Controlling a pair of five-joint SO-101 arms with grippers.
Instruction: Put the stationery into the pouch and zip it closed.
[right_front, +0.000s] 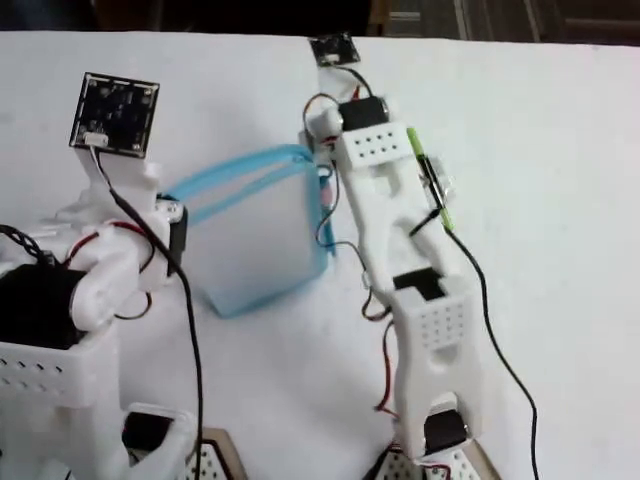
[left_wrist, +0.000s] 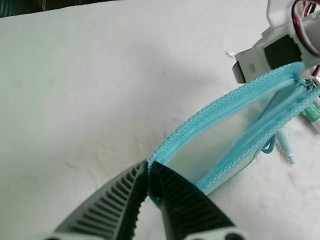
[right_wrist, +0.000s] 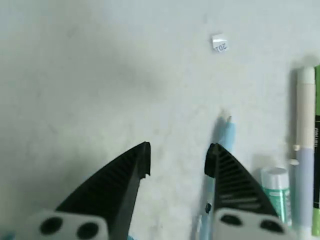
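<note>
grasp pen | left end effector (left_wrist: 148, 172) clamped on pouch (left_wrist: 220, 150) rim | right end effector (right_wrist: 179, 154) apart, one finger over blue pen (right_wrist: 226, 131) | should centre on pen before closing

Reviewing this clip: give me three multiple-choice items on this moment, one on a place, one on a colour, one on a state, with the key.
1. Where does the left gripper grip the pouch?
A. At one end of its zipper edge.
B. At the middle of its bottom.
C. Nowhere; it hangs clear of it.

2. What colour is the pouch's zipper?
A. Red.
B. Light blue.
C. Black.

3. How is the right gripper?
A. Shut on a pen.
B. Open above the table.
C. Shut on the pouch.

Key: 1 A, the left wrist view shows that gripper closed on the zipper's end. 2 B, both zipper tracks are light blue. 3 B, its jaws stand apart with bare table between them, and the blue pen lies beside one.
</note>
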